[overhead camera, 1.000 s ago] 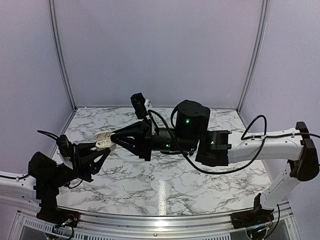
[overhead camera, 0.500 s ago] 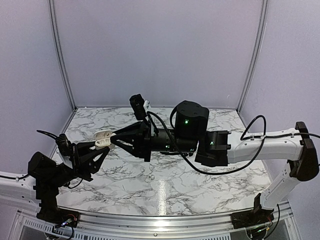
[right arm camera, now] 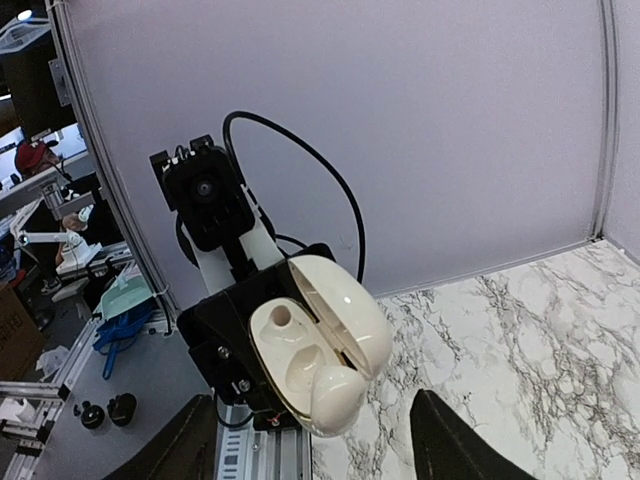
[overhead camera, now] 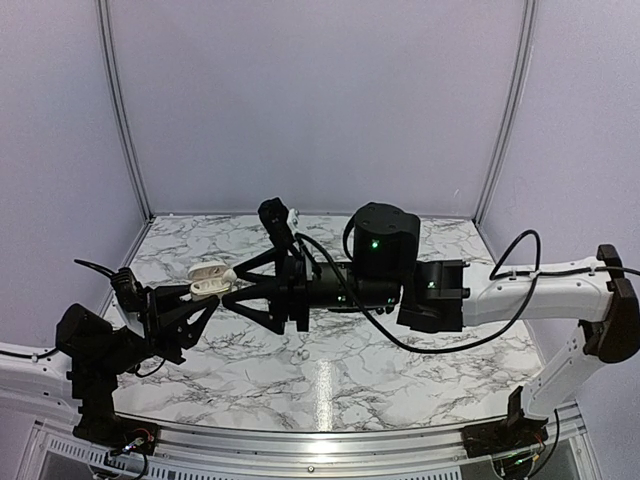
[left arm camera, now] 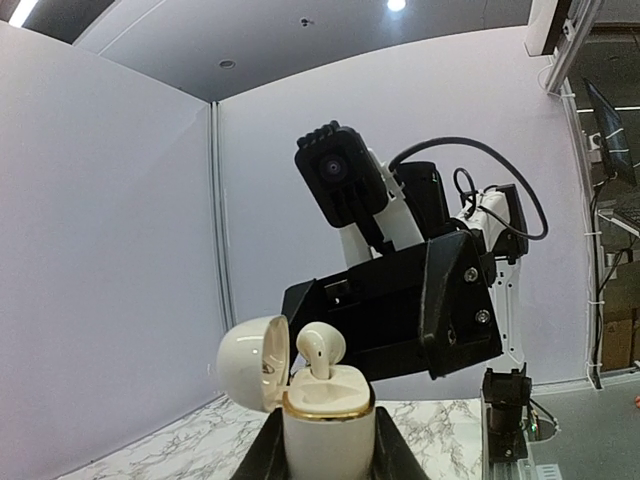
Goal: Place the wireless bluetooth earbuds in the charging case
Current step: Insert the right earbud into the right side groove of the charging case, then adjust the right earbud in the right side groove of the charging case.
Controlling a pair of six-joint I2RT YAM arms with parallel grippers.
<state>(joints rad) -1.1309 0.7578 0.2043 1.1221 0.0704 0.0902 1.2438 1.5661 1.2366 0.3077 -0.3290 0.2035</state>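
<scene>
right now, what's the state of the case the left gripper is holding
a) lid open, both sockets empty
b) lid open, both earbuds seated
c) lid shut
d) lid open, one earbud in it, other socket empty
d: the left wrist view shows the charging case with its lid swung open and one earbud standing in it, and the right wrist view shows the other socket empty.

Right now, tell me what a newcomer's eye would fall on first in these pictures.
The open white charging case comes first, held up off the marble table in the shut jaws of the left gripper, left of centre in the top view. One earbud stands in its socket, while the other socket gapes empty. The right gripper faces the case at close range, jaws spread wide.
</scene>
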